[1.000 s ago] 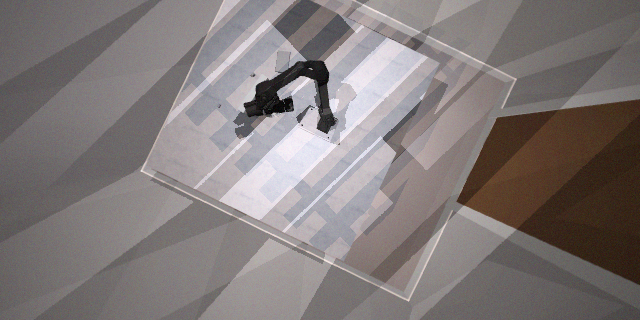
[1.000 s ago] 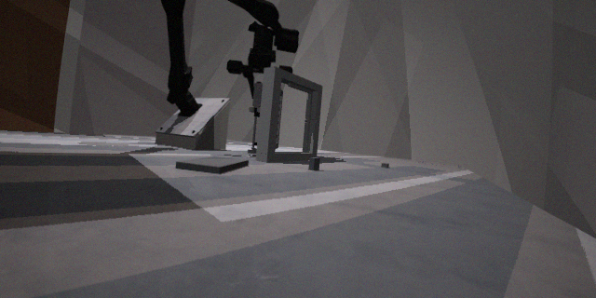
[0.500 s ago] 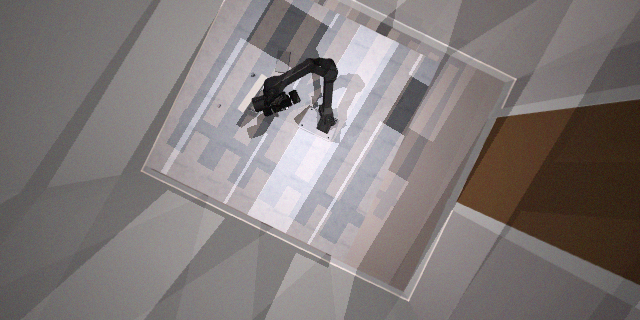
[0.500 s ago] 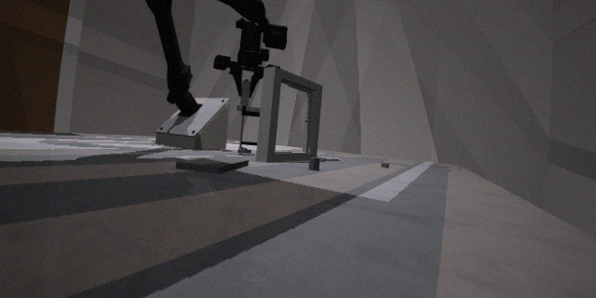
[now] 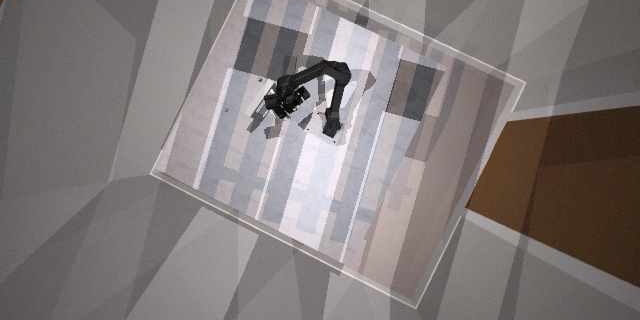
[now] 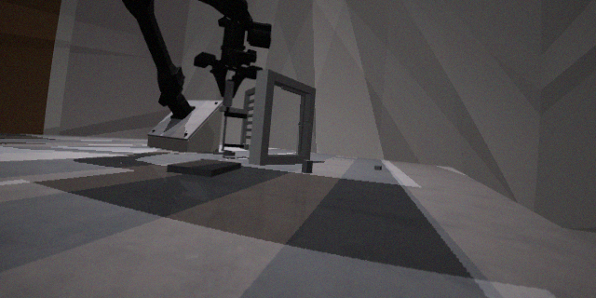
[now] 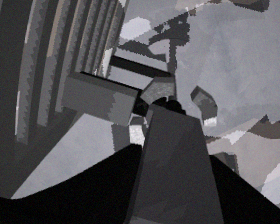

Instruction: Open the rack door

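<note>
My gripper (image 6: 228, 95) (image 7: 171, 160) is shut on the door's upright grey handle (image 6: 228, 90) (image 7: 174, 170), which stands between the two black fingers. The slatted door (image 6: 250, 112) (image 7: 51, 55) is swung out of the upright grey frame (image 6: 261, 123) toward the arm's base side. It stands well open, and the frame's opening shows empty in the exterior view. The exact door angle and how far the handle is turned cannot be read. In the top view the arm covers the fingertips and most of the door.
The arm's sloped white base block (image 6: 197, 118) stands close to the door's handle side. A low dark slab (image 6: 204, 168) lies on the table in front of the frame. A small dark block (image 6: 307, 166) stands by the frame's foot, and a tiny one (image 6: 377, 168) lies farther right.
</note>
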Motion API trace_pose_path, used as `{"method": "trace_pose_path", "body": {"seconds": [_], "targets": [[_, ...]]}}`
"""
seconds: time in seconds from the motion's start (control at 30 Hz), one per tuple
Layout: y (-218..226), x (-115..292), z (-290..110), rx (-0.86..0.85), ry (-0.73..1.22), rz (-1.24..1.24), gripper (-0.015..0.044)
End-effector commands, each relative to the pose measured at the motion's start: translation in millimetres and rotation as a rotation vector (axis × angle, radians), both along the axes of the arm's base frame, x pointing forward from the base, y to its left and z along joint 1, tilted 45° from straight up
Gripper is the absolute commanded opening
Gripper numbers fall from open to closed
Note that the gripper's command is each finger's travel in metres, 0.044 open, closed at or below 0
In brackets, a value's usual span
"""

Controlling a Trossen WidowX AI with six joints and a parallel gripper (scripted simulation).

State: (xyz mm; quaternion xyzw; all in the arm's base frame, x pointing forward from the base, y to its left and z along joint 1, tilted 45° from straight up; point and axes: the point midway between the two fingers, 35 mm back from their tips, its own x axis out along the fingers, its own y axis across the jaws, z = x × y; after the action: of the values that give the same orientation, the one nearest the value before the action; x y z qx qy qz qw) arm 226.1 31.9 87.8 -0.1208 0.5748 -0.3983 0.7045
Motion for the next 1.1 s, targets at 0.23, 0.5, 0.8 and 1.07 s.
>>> {"method": "trace_pose_path", "body": {"seconds": [0.23, 0.5, 0.8, 1.07], "targets": [[-15.9, -2.0, 15.3, -0.008, 0.12, 0.129, 0.0012], [-27.1, -1.6, 26.5, -0.011, 0.204, 0.213, 0.0012], [-39.5, 0.8, 38.8, -0.015, 0.296, 0.306, 0.0012], [-43.0, 1.5, 42.3, -0.016, 0.321, 0.332, 0.0012]]}}
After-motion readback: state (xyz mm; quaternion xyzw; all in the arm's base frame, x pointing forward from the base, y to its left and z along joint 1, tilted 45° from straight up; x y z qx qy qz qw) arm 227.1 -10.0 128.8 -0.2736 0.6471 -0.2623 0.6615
